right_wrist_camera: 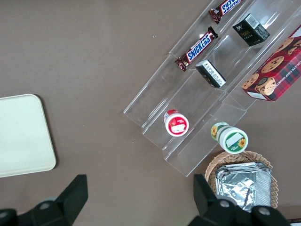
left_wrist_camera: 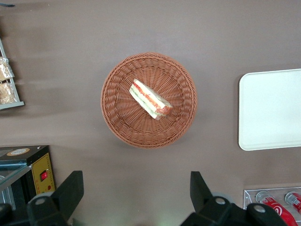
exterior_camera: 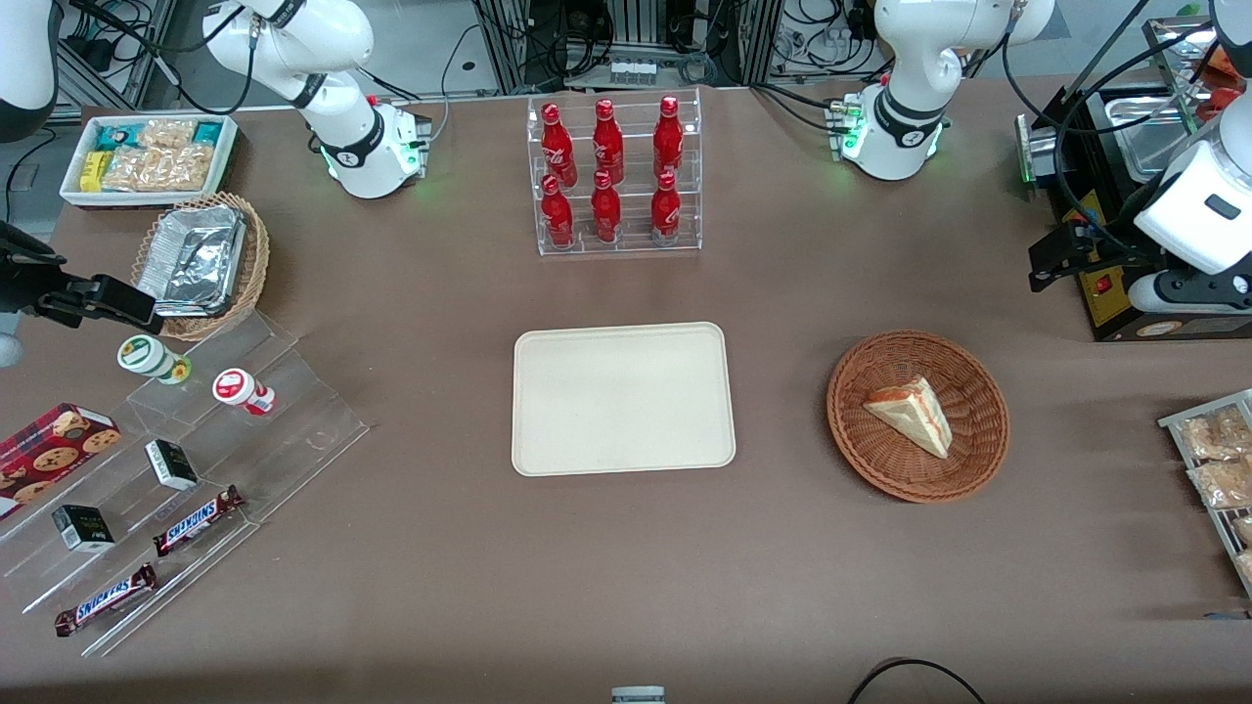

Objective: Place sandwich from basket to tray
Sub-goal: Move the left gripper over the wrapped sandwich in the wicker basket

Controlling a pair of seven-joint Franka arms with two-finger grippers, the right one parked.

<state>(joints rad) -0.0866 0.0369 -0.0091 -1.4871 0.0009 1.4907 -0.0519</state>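
One sandwich [left_wrist_camera: 150,99] lying in basket [left_wrist_camera: 148,100], well apart from tray [exterior_camera: 623,398] on worktop [exterior_camera: 626,567]. Pincer [left_wrist_camera: 136,195] spread wide, hanging high above basket, holding nothing. Probably soft, light, easy to crush; best to pinch gently across flat bread faces.

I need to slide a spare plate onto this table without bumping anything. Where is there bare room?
Bare brown table lies between the flat cream rectangular tray and the round reddish-brown wicker basket holding the triangular white-bread sandwich, and nearer the front camera than both. The open gripper hangs above the tabletop beside that basket. The stepped clear acrylic snack stand is crowded.
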